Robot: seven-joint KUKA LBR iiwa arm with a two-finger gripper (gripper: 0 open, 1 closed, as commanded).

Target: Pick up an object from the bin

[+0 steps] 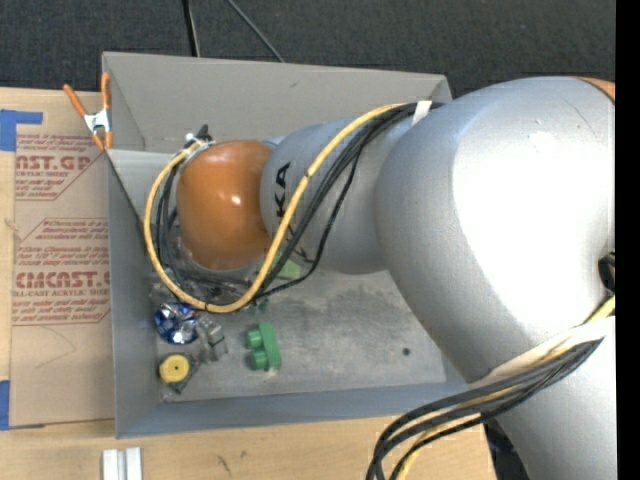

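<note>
My gripper (193,270) shows as a dark body under the arm's orange cover, low over the bin's left side. Just below it lies a small blue and white piece (172,320). Next to that piece is a small grey part (210,336). A yellow round disc (174,369) rests near the front left corner. A green block (262,346) lies to the right of the grey part. A pale green scrap (290,266) peeks out beneath the arm.
The big silver arm reaches in from the right and hides much of the bin's upper right part. Yellow and black cables loop round the orange cover. Bare grey floor lies right of the green block.
</note>
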